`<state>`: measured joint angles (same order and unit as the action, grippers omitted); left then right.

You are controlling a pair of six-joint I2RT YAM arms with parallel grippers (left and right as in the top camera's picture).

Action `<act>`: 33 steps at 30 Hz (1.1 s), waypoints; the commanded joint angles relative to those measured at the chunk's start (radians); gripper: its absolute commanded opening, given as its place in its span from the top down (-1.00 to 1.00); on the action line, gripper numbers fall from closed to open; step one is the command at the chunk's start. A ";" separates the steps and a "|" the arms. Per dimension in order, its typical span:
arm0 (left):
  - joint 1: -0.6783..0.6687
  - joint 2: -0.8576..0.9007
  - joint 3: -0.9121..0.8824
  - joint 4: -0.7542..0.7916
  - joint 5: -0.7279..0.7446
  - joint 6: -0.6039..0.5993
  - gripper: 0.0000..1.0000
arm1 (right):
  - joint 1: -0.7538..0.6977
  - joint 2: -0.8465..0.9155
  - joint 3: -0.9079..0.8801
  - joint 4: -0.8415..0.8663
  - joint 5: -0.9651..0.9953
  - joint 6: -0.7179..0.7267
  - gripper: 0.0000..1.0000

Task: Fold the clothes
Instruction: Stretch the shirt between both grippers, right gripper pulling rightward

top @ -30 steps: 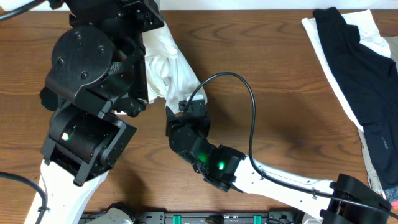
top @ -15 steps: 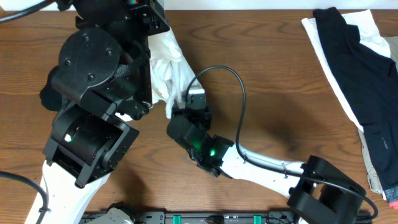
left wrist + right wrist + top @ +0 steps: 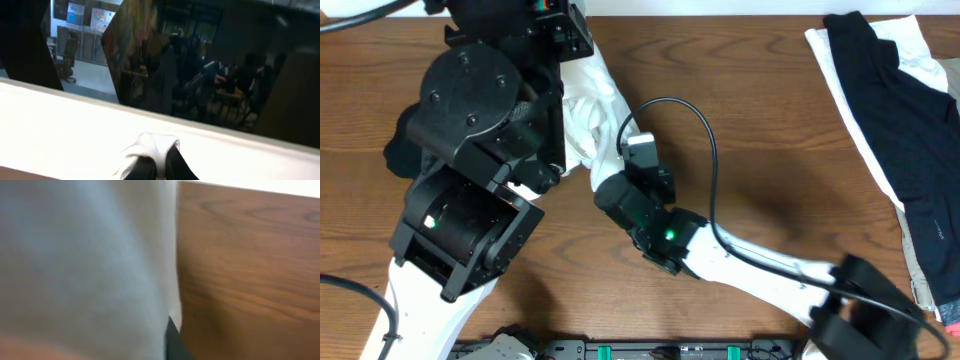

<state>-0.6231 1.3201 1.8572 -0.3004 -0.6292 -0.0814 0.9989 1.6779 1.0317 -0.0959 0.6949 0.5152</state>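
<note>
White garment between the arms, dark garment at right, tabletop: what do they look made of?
White garment: soft matte cloth, likely cotton knit; bunches in rounded folds.
Dark garment: thin matte black fabric, lying limp and creased.
Tabletop: brown wood grain, slight sheen; solid or laminate unclear.

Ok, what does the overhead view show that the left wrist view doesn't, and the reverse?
Only overhead: the wooden table, the left arm and right arm meeting at the white cloth, and the pile of black and white garments at the table's right edge.
Only left wrist: the left pincer closed on a bunch of cloth, with a dim room and chairs beyond.
Shared: the white cloth.
</note>
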 commanded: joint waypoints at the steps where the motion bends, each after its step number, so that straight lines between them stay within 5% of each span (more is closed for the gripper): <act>1: 0.002 -0.008 0.013 -0.021 -0.020 0.049 0.88 | 0.024 -0.144 0.014 -0.150 -0.041 -0.027 0.97; 9: 0.031 -0.010 0.013 -0.136 -0.023 0.048 0.90 | -0.077 -0.496 0.014 -0.465 -0.041 -0.189 0.98; 16: 0.031 -0.038 0.013 -0.275 -0.058 0.048 0.88 | -0.311 -0.758 0.020 -0.515 -0.061 -0.374 0.98; 33: 0.031 -0.174 0.013 -0.494 -0.134 0.026 0.88 | -0.606 -0.840 0.031 -0.668 -0.178 -0.484 0.98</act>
<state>-0.5987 1.1637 1.8576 -0.7879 -0.7113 -0.0479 0.4263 0.8429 1.0382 -0.7517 0.5388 0.0505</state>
